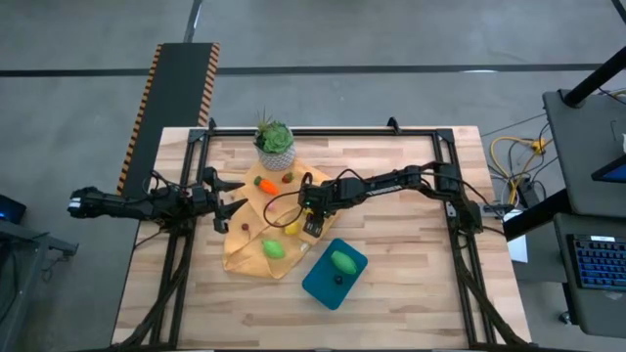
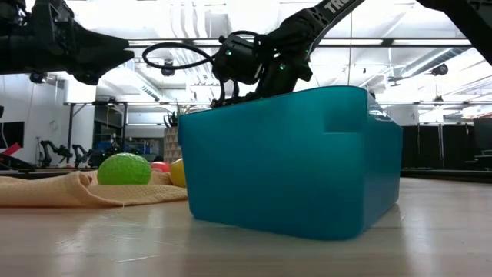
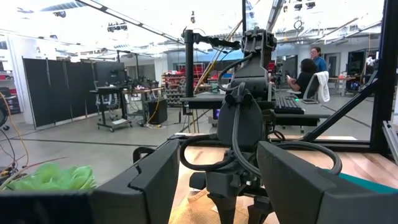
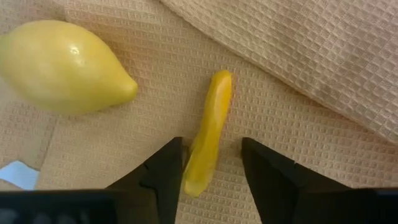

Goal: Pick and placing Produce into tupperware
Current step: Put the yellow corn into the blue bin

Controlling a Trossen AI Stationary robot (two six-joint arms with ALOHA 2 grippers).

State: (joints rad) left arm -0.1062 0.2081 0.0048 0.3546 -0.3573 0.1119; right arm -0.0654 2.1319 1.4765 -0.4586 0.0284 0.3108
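The teal tupperware (image 1: 323,284) (image 2: 292,161) stands on the table near the cloth's right corner, with a green oval piece (image 1: 342,261) and a small dark piece (image 1: 338,280) inside. On the mustard cloth (image 1: 256,256) lie an orange carrot (image 1: 266,184), a green piece (image 1: 274,249) (image 2: 123,169), a yellow lemon (image 4: 62,65) and a slim yellow piece (image 4: 208,130). My right gripper (image 1: 311,225) (image 4: 211,168) points down, open, one finger on each side of the slim yellow piece. My left gripper (image 1: 232,196) (image 3: 217,186) hovers open over the cloth's left part. My right gripper comes from above with its fingers across the slim yellow piece's near end (image 4: 198,177). One finger (image 4: 166,171) stands right against that end and the other stands apart. I cannot tell whether it touches. The piece lies flat on the cloth.
A potted green plant (image 1: 275,142) (image 3: 50,177) stands at the cloth's far corner. Small dark red pieces (image 1: 287,177) (image 1: 243,227) lie on the cloth. A black frame (image 1: 323,131) borders the table's far and side edges. Bare wood lies to the tupperware's right.
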